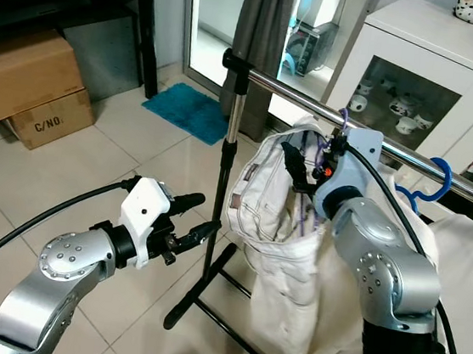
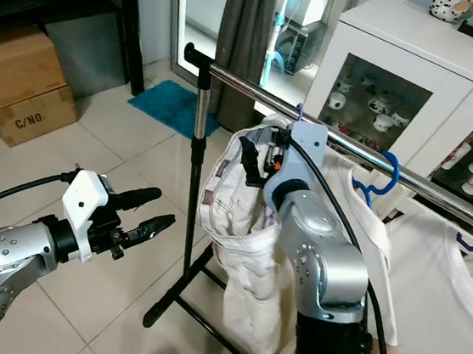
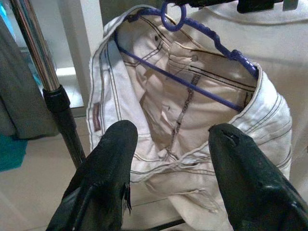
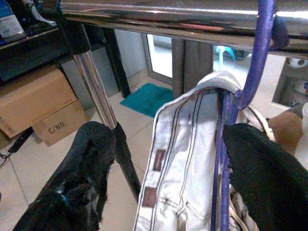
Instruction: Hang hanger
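A purple hanger [image 3: 192, 82] carries white jeans [image 1: 278, 224]. Its hook [image 4: 262, 48] lies over the chrome rail [image 1: 297, 94] of a clothes rack. My right gripper [image 1: 307, 161] is up at the rail, right at the jeans' waistband. Its fingers [image 4: 91, 163] stand wide apart, with the hanger's stem beside one of them; the gripper is open. My left gripper [image 1: 208, 215] is open and empty, held lower down. It points at the rack's upright pole [image 1: 232, 142] and the jeans from the left, apart from both.
A blue hanger [image 1: 428, 186] and a white shirt [image 1: 465, 271] hang further right on the rail. Behind stands a white glass-door cabinet [image 1: 422, 44]. Cardboard boxes [image 1: 26, 76], a teal mat [image 1: 189, 107] and a grey curtain [image 1: 265, 35] lie to the left and rear. The rack's black feet [image 1: 207, 285] spread over the tiled floor.
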You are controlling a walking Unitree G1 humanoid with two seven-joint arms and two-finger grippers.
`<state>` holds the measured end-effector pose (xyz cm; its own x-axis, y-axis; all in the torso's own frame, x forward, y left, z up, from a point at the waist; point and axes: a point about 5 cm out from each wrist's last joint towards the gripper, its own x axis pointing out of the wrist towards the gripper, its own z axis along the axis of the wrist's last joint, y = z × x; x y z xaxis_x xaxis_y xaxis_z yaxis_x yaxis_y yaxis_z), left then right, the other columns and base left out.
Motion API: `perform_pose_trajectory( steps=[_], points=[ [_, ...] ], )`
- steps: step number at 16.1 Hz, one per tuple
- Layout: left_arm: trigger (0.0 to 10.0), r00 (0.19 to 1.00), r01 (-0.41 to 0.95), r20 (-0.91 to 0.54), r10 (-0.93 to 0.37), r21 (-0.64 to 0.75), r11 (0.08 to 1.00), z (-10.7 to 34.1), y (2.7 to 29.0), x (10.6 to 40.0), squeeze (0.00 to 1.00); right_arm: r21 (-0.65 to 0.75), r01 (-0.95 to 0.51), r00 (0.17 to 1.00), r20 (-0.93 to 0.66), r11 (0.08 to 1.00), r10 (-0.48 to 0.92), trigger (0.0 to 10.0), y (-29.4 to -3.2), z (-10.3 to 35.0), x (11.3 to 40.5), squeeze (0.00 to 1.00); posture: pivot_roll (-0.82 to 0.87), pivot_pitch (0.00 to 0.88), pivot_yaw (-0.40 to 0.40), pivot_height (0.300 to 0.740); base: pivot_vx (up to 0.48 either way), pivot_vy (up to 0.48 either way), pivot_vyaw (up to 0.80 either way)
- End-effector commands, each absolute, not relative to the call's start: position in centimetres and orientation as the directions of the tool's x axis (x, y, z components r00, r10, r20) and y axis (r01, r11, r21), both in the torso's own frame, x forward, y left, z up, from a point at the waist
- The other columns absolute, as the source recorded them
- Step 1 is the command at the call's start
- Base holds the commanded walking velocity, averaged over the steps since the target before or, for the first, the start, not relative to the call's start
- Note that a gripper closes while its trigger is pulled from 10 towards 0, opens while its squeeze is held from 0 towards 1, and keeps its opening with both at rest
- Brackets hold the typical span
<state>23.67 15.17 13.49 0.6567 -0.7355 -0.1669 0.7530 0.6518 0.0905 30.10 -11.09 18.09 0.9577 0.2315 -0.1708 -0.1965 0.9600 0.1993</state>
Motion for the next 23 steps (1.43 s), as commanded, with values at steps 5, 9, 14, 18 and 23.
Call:
perform_pose_trajectory(
  steps=[5,9,14,18,23],
  points=[
    [10.0,0.648,0.760,-0.170,-0.742,0.087,0.644,12.7,15.3,24.1,0.00,0.195,-0.135,0.944,-0.272,0.971,0.186,0.0,-12.0,16.4,30.4,0.00,0.01,0.011,-0.074,0.740,0.000,0.000,0.00],
    [10.0,0.639,0.767,-0.171,-0.750,0.079,0.636,11.6,15.3,24.2,0.00,0.179,-0.113,0.945,-0.284,0.977,0.161,0.0,-12.1,16.3,30.6,0.00,0.01,0.000,-0.076,0.740,0.000,0.000,0.00],
    [10.0,0.638,0.768,-0.172,-0.750,0.081,0.635,10.4,15.4,24.5,0.00,0.132,-0.097,0.945,-0.299,0.986,0.133,0.0,-12.3,16.2,31.3,0.00,0.01,0.000,-0.086,0.740,0.000,0.000,0.00],
    [10.0,0.635,0.771,-0.172,-0.753,0.089,0.630,10.0,15.5,24.6,0.00,0.076,-0.074,0.944,-0.317,0.994,0.095,10.0,-12.7,16.0,31.7,0.00,0.01,0.000,-0.088,0.740,0.000,0.000,0.00],
    [10.0,0.622,0.783,-0.138,-0.771,0.120,0.610,12.1,15.0,24.2,0.00,0.079,-0.067,0.944,-0.318,0.995,0.089,10.0,-14.8,16.2,31.1,1.00,0.00,0.000,-0.086,0.740,0.000,0.000,0.00]
  ],
)
